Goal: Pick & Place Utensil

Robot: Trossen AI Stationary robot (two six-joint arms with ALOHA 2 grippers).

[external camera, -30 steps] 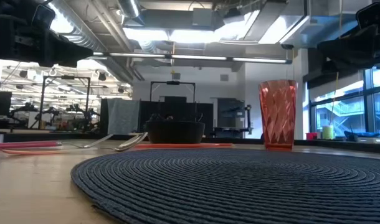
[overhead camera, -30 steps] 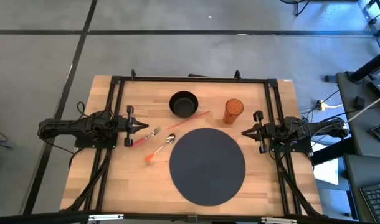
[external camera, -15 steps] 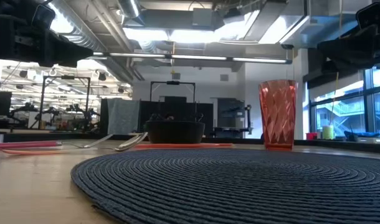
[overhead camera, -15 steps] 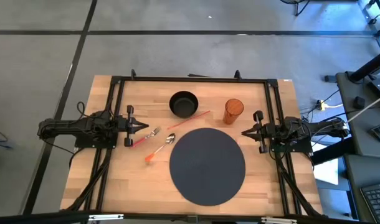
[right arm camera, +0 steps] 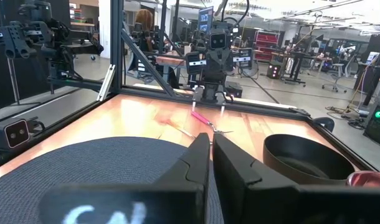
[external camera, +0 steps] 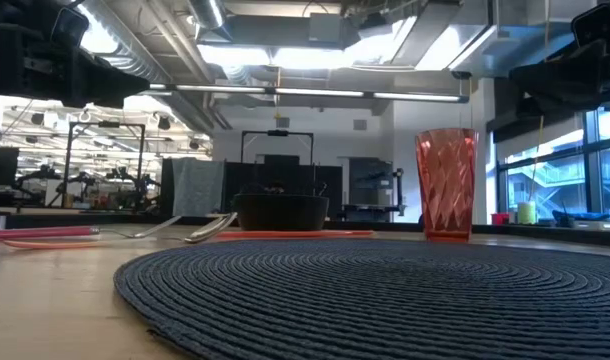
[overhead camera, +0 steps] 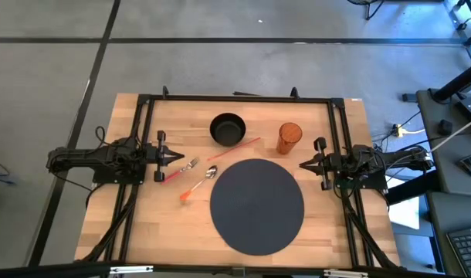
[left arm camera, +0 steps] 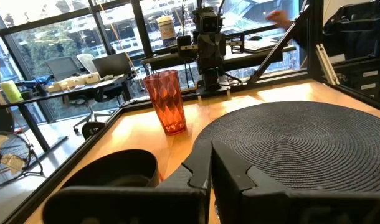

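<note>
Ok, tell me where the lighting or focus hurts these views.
Low view: bright ceiling lights backlight the black bowl into a silhouette, and the near placemat is dim. Right wrist view: the right pincer body is blurred up close, and the wood shows pinkish glare.

A light wooden table (overhead camera: 162, 224) was seen under a dark grey placemat (overhead camera: 257, 205) woven in concentric rings. The bowl (overhead camera: 227, 129) was black, the faceted tumbler (overhead camera: 289, 137) translucent orange-red. The fork (overhead camera: 180, 170) was pink-handled, the spoon (overhead camera: 198, 185) orange-handled, the chopstick (overhead camera: 234, 148) red.
</note>
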